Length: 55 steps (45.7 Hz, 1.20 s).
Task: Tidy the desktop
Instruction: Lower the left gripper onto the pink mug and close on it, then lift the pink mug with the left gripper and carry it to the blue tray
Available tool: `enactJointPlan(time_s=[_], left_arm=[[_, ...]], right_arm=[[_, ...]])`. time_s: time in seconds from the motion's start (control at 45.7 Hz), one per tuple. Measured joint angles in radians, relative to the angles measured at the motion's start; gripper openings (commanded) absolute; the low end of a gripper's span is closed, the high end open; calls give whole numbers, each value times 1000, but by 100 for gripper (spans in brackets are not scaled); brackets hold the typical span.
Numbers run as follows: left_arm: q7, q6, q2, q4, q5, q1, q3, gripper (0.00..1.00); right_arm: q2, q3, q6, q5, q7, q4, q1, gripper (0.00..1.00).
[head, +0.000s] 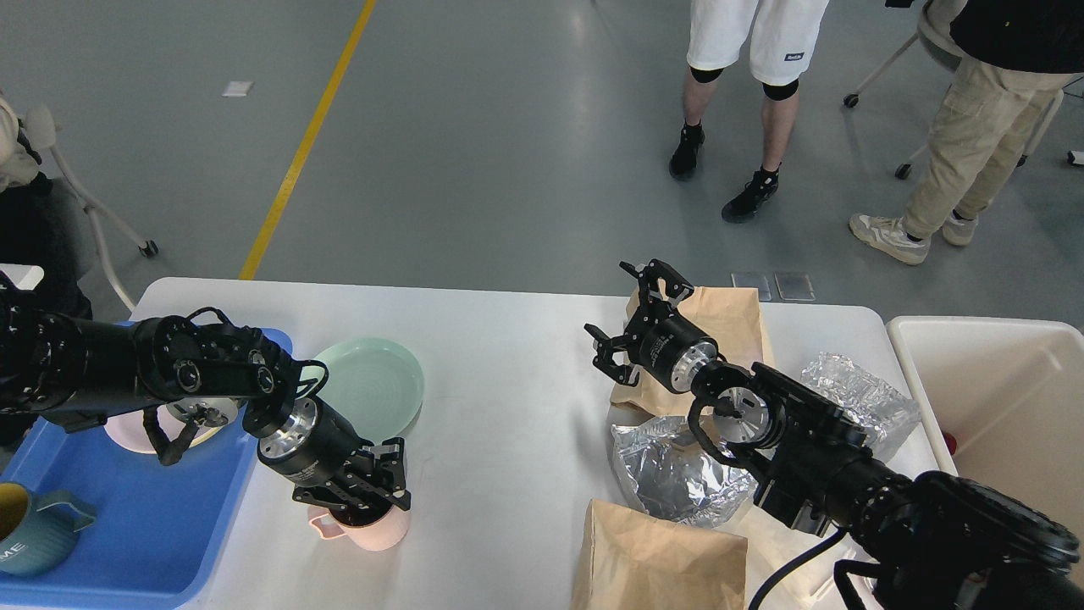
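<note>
While the left gripper [373,496] seems clenched on the pink mug [366,525], ready for the blue tray [127,525] beside it, the right gripper [631,326] waits with jaws released over the surface [508,381].

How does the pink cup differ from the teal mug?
The pink cup stands on the desktop, under the left gripper; the teal mug sits untouched in the blue tray. The cup is pale pink, the mug dark teal with lettering. Both are upright and have handles.

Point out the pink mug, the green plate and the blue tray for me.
pink mug [378,530]: head view, on its outer wall.
green plate [373,388]: head view, on its inner face.
blue tray [127,517]: head view, on its bare floor.
</note>
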Motion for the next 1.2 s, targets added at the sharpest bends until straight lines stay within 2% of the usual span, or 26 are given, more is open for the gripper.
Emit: enactJointPlan(time_s=[0.284, 0.656, 1.006, 1.203], left_arm=[[1, -23, 1, 21, -1, 0, -1, 0], [4, -35, 4, 24, 0, -8, 5, 0], [8, -191, 22, 24, 1, -74, 37, 0], [7, -236, 24, 22, 0, -107, 68, 0]], right_arm=[[0, 0, 0, 1, 0, 0, 0, 100], [0, 0, 0, 0, 0, 0, 0, 100], [0, 0, 0, 0, 0, 0, 0, 100], [0, 0, 0, 0, 0, 0, 0, 100]])
